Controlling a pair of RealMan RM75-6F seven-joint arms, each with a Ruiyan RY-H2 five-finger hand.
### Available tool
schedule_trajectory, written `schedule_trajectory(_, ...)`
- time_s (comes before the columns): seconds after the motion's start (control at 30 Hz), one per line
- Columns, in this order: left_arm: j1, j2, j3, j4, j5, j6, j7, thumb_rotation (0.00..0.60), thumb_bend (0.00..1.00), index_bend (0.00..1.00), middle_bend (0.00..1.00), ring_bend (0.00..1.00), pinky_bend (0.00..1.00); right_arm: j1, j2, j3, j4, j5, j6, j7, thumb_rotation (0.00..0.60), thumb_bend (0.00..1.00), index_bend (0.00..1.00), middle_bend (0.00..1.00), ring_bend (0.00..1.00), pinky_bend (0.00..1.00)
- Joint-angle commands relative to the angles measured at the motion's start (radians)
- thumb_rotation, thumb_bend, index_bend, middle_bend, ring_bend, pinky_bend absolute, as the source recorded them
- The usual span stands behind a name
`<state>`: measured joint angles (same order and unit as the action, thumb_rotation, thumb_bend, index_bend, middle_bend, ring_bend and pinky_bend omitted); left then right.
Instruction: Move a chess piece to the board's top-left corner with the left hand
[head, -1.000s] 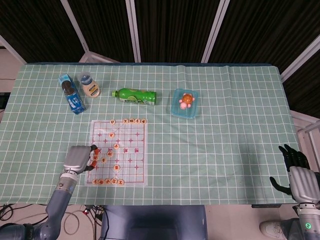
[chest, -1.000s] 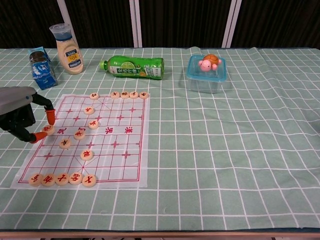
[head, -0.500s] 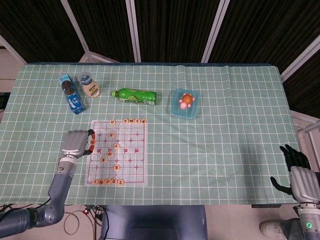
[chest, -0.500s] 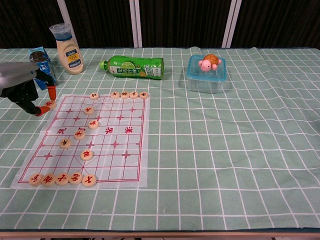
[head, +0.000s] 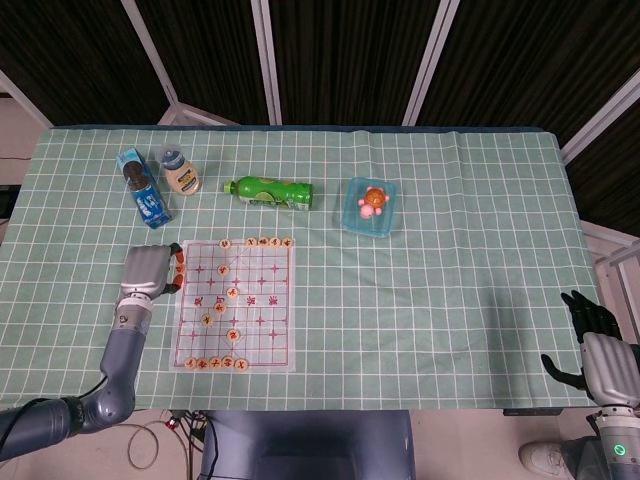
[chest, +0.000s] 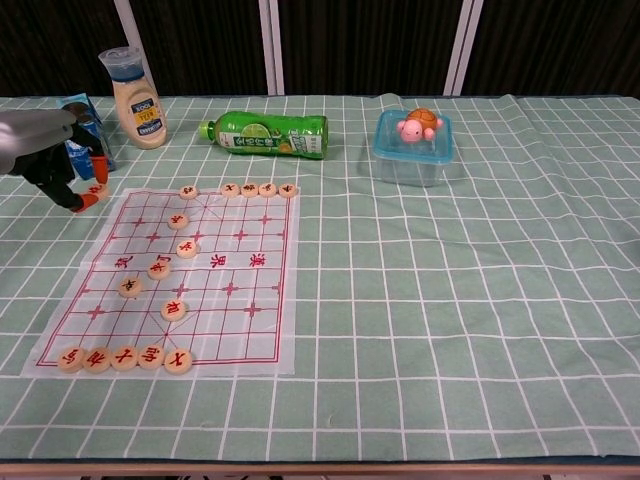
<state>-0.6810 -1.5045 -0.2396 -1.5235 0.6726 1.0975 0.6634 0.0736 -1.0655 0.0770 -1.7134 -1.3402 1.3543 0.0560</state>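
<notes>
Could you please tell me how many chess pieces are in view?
16: five along the board's far edge, five scattered mid-board, five along its near edge, and one apparently pinched in the left hand, mostly hidden.

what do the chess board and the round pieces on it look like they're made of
Chess board: looks like a thin whitish sheet, paper or plastic film, with a printed red grid. Round pieces: pale tan discs with red characters, possibly wood or plastic; the look leaves it open.
</notes>
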Motion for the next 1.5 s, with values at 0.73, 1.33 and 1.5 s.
schedule_trajectory(0.73,-0.089,-0.104,-0.028,0.285,-0.043,-0.135,-0.054,0.600,0.36,0.51,1.00,0.98,1.00,0.002,0.007,0.001,-0.017,0.031,-0.023,0.000,0.600,0.32,0.00,0.00,0.00,0.00)
schedule_trajectory(1.33,-0.192,-0.252,-0.062,0.558,-0.046,-0.245,-0.082,0.600,0.36,0.51,1.00,0.98,1.00,0.002,0.014,0.004,-0.021,0.040,-0.031,0.018,0.600,0.32,0.00,0.00,0.00,0.00)
schedule_trajectory(1.5,-0.205,-0.278,-0.062,0.601,-0.050,-0.266,-0.079,0.600,0.36,0.51,1.00,0.98,1.00,0.001,0.015,0.004,-0.022,0.039,-0.030,0.021,0.600,0.32,0.00,0.00,0.00,0.00)
